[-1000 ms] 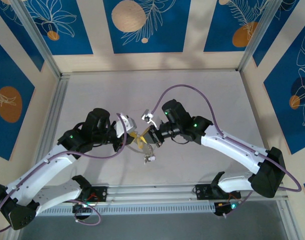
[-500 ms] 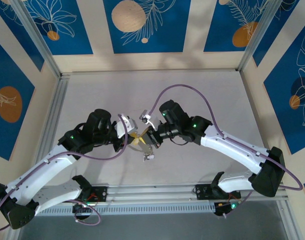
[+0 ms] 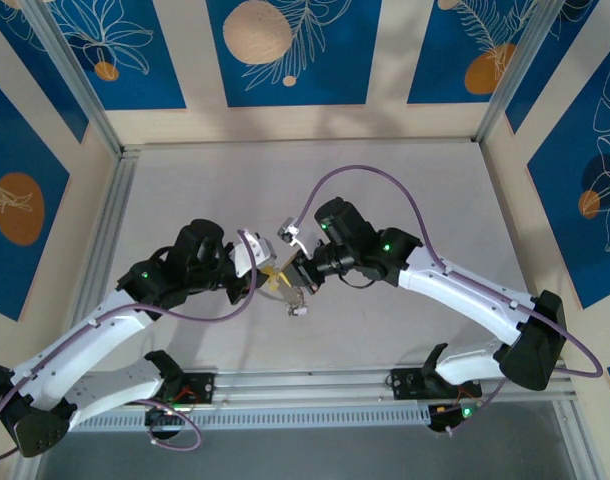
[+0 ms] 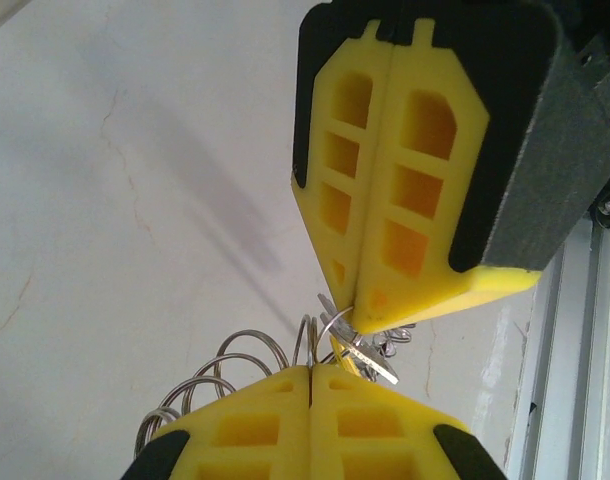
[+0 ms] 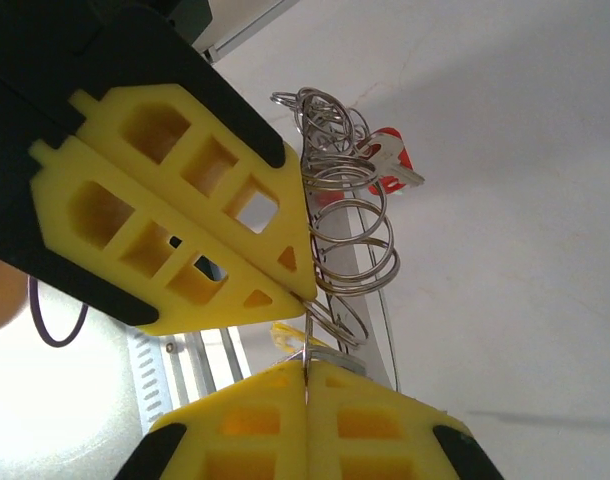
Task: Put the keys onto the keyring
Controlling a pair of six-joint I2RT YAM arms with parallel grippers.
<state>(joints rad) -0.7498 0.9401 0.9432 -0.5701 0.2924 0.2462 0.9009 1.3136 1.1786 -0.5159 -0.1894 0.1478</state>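
**Pinching the keyring between two clenched claws**

Closest to the left wrist camera, the left claw (image 4: 310, 385) is clenched, its yellow fingers pressed together on a strand of grey wire. Right against its tip, the right claw (image 5: 307, 385) is also clenched, and a thin wire runs into the seam between its own fingers. The two meet tip to tip above the middle of the worktop (image 3: 185, 190). Between and just beyond them, the keyring (image 5: 350, 235) bunches into several overlapping grey loops. The keys (image 4: 370, 355) hang off it beside the claw tips, and a red-tagged key (image 5: 390, 165) sits at the far side of the loops. Farther back, blue panels with orange discs (image 3: 285, 50) line the wall.
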